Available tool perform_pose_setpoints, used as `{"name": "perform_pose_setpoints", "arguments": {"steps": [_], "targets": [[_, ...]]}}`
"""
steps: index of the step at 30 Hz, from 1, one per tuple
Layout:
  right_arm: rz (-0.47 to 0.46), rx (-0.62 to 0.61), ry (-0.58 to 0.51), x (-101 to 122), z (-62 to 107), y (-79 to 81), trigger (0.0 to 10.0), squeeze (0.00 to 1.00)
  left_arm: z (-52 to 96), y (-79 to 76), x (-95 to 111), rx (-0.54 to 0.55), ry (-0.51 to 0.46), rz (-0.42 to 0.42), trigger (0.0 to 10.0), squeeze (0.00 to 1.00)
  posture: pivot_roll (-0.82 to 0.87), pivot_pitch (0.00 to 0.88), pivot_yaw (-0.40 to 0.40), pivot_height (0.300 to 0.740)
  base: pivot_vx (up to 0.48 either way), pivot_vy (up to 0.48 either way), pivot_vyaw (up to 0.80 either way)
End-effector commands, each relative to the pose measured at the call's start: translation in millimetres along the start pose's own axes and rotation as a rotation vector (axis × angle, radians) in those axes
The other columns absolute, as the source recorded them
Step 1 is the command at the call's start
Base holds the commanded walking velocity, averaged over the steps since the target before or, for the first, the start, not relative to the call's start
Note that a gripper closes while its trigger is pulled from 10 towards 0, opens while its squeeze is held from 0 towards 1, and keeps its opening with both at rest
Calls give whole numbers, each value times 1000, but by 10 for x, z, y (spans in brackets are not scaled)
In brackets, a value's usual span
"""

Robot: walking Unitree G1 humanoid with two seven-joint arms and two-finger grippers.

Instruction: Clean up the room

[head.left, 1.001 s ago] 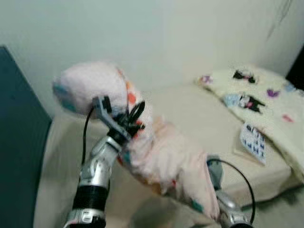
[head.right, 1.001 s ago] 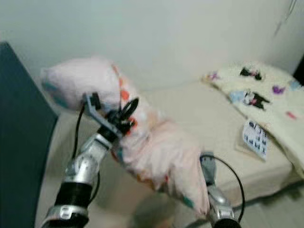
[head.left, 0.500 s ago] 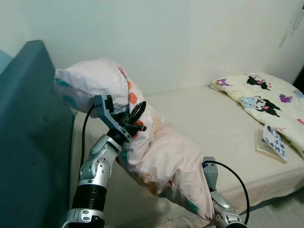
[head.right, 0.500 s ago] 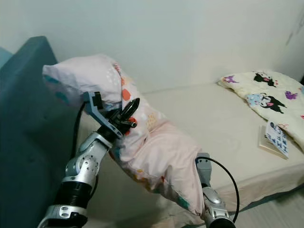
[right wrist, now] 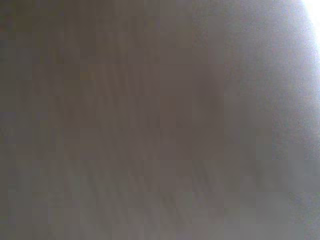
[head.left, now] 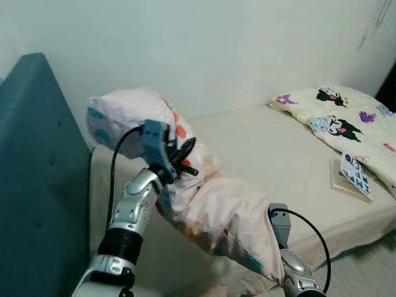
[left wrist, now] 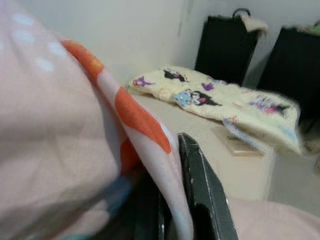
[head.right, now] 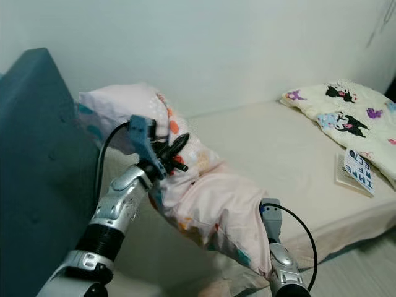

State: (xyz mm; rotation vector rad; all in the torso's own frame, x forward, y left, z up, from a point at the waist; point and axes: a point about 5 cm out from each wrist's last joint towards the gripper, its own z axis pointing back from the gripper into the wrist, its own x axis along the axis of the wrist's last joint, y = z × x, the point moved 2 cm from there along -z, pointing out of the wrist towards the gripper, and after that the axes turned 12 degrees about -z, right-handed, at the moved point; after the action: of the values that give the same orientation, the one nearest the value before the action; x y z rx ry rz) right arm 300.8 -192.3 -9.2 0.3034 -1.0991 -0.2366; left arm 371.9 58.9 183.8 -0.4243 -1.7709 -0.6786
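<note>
Pillow (head.left: 185,179), pale pink with orange and teal spots, is held up off the bed (head.left: 278,167) between both arms, near the headboard (head.left: 37,185) end. Its upper part bulges beside the teal headboard and in front of the white wall (head.left: 216,49); its lower part sags down toward the near edge of the mattress. Left gripper (head.left: 184,162) sits at the pillow's upper half, its jaws closed on a fold of the pillowcase; the left wrist view confirms this, with pink-and-orange fabric pinched against a black finger (left wrist: 200,190). Right arm (head.left: 286,260) comes up from below at the pillow's lower end, and the fabric drapes over its tip, so the state of the right jaws cannot be told. The right wrist view is a dim grey-pink blur, nothing in it legible. Further along the bed, well apart from the pillow, a cream blanket (head.left: 346,124) with cartoon prints lies bunched toward the far end. A booklet (head.left: 356,176) with bold lettering lies just beside the blanket's edge, near the side of the mattress. Two dark cases (left wrist: 260,55) stand past the bed in the left wrist view.
</note>
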Motion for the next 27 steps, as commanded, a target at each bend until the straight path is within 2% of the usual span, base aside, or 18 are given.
{"name": "perform_pose_setpoints", "arguments": {"steps": [1, 2, 3, 4, 7, 9, 12, 13, 16, 17, 18, 19, 21, 22, 24, 25, 26, 27], "targets": [[-24, 0, -60, 97, -28, 49, 10000, 0, -139, -89, 74, -109, 18, -226, 10000, 0, -166, 52, 44, 740, 0, 0, -769], [-24, 0, -60, 97, -28, 49, 10000, 0, -139, -89, 74, -109, 18, -226, 10000, 0, -166, 52, 44, 740, 0, 0, -769], [-33, -11, -76, 77, 2, 27, 10000, 0, -218, 28, 90, -118, 83, -437, 10000, 0, -187, 66, 60, 740, 0, 0, -563], [-33, -11, -76, 77, 2, 27, 10000, 0, -218, 28, 90, -118, 83, -437, 10000, 0, -187, 66, 60, 740, 0, 0, -563], [-25, -9, -87, 59, 36, 10, 10000, 0, -252, 281, 143, -32, 138, -584, 10000, 0, -196, 72, 59, 740, 0, 0, 0], [-19, -8, -88, 57, 41, 9, 10000, 0, -254, 329, 154, -16, 147, -616, 10000, 0, -196, 72, 59, 740, 0, 0, 0], [7, 33, -98, 62, 63, 47, 10000, 0, -241, 504, 189, 24, 198, -768, 10000, 0, -203, 83, 56, 740, 0, 0, 0], [7, 33, -98, 62, 63, 47, 10000, 0, -241, 504, 189, 24, 198, -768, 10000, 0, -203, 83, 56, 740, 0, 0, 0], [16, 118, -135, 146, 67, 155, 10000, 0, -237, 622, 207, 40, 244, -904, 10000, 0, -203, 95, 59, 740, 0, 0, 0], [16, 118, -135, 146, 67, 155, 10000, 0, -237, 622, 207, 40, 244, -904, 10000, 0, -203, 95, 59, 740, 0, 0, 0], [13, 190, -171, 250, 57, 262, 10000, 0, -246, 668, 222, 52, 259, -952, 10000, 0, -205, 108, 64, 740, 0, 0, 0], [13, 190, -171, 250, 57, 262, 10000, 0, -246, 668, 222, 52, 259, -952, 10000, 0, -205, 108, 64, 740, 0, 0, 0], [9, 286, -197, 386, 19, 442, 10000, 0, -251, 701, 214, 60, 281, -1004, 10000, 0, -208, 116, 66, 740, 0, 0, 0], [9, 286, -197, 386, 19, 442, 10000, 0, -251, 701, 214, 60, 281, -1004, 10000, 0, -208, 116, 66, 740, 0, 0, 0], [11, 406, -194, 500, -29, 707, 10000, 0, -245, 723, 195, 55, 305, -1068, 10000, 0, -209, 138, 69, 740, 0, 0, 0], [11, 406, -194, 500, -29, 707, 10000, 0, -245, 723, 195, 55, 305, -1068, 10000, 0, -209, 138, 69, 740, 0, 0, 0], [19, 462, -181, 531, -49, 839, 10000, 0, -241, 724, 179, 41, 317, -1109, 10000, 0, -209, 138, 69, 740, 0, 0, 0], [19, 462, -181, 531, -49, 839, 10000, 0, -241, 724, 179, 41, 317, -1109, 10000, 0, -209, 138, 69, 740, 0, 0, 0]]}}
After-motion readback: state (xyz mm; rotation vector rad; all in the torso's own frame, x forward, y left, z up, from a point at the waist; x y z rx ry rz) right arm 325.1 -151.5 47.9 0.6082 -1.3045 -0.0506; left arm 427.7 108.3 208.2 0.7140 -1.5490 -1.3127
